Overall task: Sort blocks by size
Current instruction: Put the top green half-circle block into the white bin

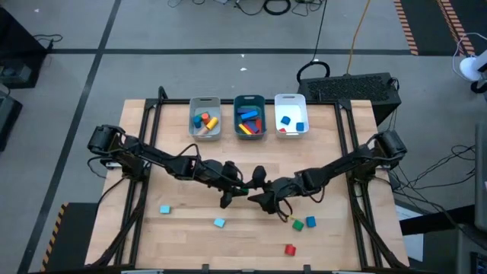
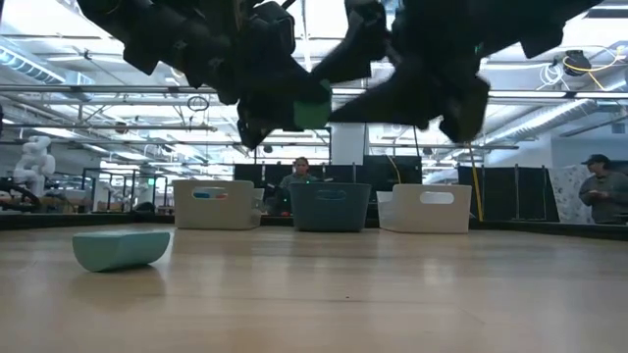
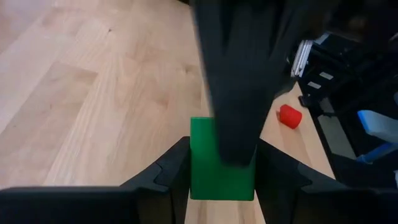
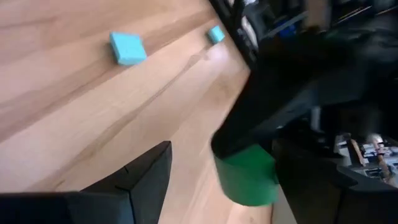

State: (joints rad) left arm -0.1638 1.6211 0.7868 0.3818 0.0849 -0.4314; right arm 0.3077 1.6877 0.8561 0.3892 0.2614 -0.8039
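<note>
Item: green block (image 3: 221,163), centre of high view, above desk (image 1: 183,228). Clamped in left claw (image 3: 222,177), long axis running outward between fingers. Right claw (image 4: 214,177) spread around far end, not gripping; left arm nearer.

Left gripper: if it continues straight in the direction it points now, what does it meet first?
Probably the right gripper, whose dark finger crosses just ahead of the left gripper and its green block. The exact gap is unclear.
</note>
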